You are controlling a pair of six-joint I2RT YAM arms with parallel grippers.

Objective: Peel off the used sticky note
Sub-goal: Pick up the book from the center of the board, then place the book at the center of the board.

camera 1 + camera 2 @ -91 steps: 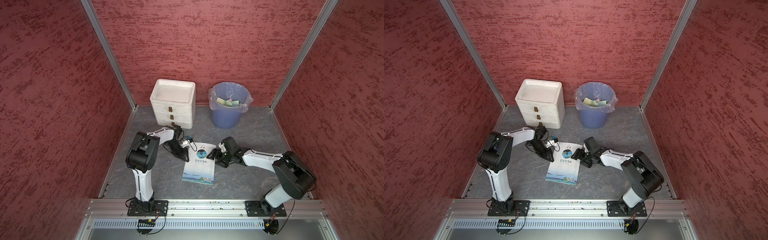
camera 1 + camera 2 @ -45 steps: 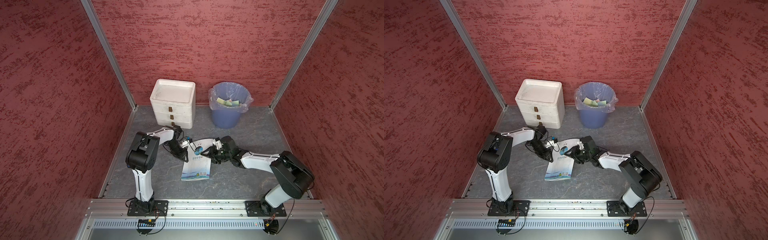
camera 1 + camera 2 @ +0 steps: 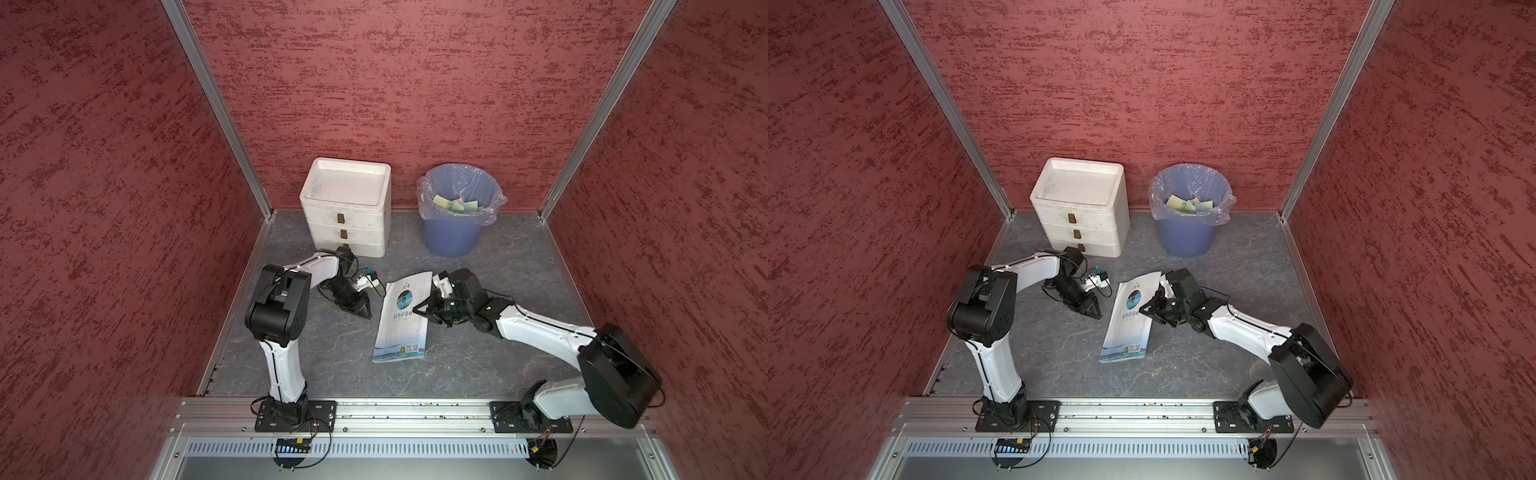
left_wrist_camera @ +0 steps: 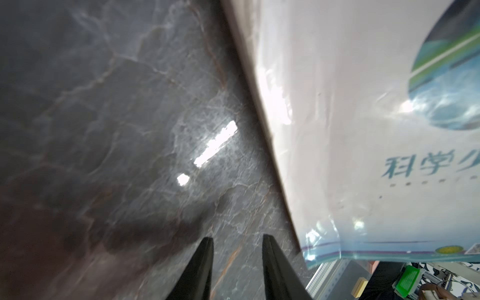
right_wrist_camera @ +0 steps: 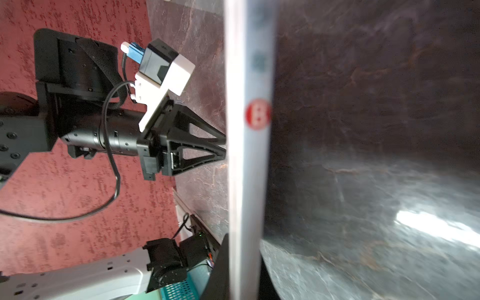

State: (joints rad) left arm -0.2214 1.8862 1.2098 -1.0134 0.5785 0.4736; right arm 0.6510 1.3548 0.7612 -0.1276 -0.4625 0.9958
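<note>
Booklet clamped by right hand, left hand loose beside it

Rail runs along the near edge, with both arm bases bolted to it. Beyond it, on the grey marbled worktop, the booklet lies roughly midway between the arms. Both top views show it tilted, with its whole right side lifted off the worktop.

The right hand reaches in from the right and meets the booklet's right edge about halfway along. In the right wrist view the booklet appears edge-on as a thin white band running straight between the two black fingers, which are closed tight onto it. Whether the hand has the cover or a page, I cannot tell.

The left hand lies low just beside the booklet's left edge, not touching it. In its wrist view the fingers stand a little apart with only bare worktop between them, and it holds nothing.

The used note I cannot pick out. The face of the booklet seen from the left wrist shows only print, a round blue picture and a title.

Farther back, by the rear wall, stand white drawers and, to their right, a blue lined bin. Coloured notes lie inside it.
</note>
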